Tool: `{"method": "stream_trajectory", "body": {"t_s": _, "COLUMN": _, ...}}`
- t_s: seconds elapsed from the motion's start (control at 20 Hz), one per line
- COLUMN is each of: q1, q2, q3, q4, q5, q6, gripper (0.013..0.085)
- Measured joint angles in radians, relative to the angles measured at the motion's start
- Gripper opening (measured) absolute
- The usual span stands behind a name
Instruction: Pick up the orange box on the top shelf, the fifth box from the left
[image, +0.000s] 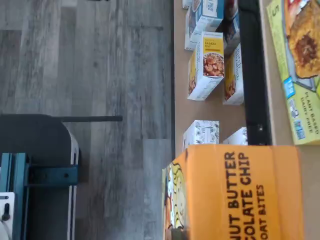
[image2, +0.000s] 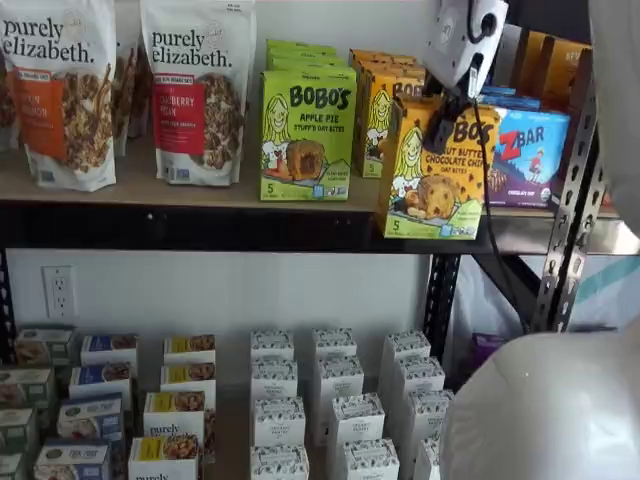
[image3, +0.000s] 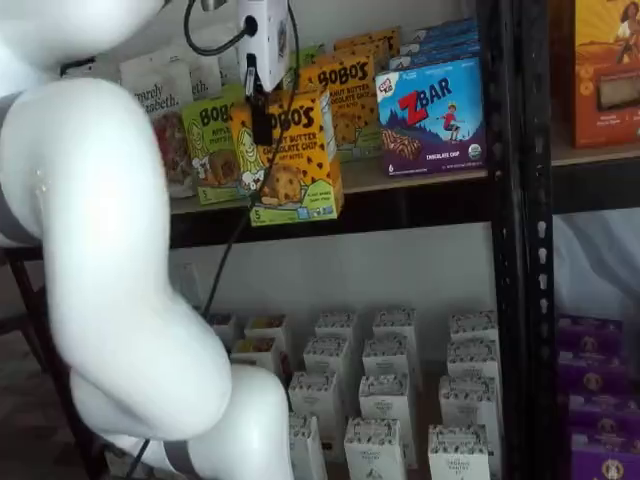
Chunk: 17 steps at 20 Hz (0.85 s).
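The orange box (image2: 432, 175) shows in both shelf views, out in front of the top shelf's (image2: 180, 190) black front beam, tilted slightly and off the board. My gripper (image2: 447, 108) comes down from above with its black fingers closed on the box's top edge. In a shelf view the gripper (image3: 262, 118) grips the same orange box (image3: 295, 165). The wrist view shows the box's orange face (image: 240, 195) close up, with lettering. More orange boxes (image2: 375, 95) stand behind it on the shelf.
A green Apple Pie box (image2: 307, 135) stands to the left and a blue ZBar box (image2: 525, 155) to the right. Granola bags (image2: 195, 90) are further left. Small white boxes (image2: 335, 385) fill the lower level. A black upright (image3: 505, 200) rises at the right.
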Motion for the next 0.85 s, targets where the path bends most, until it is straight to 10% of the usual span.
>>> {"method": "stream_trajectory", "body": {"t_s": 0.85, "q1": -0.025, "q2": -0.197, "q3": 0.205, "q4": -0.029, "q5": -0.040, "q6": -0.033, "gripper": 0.0410}}
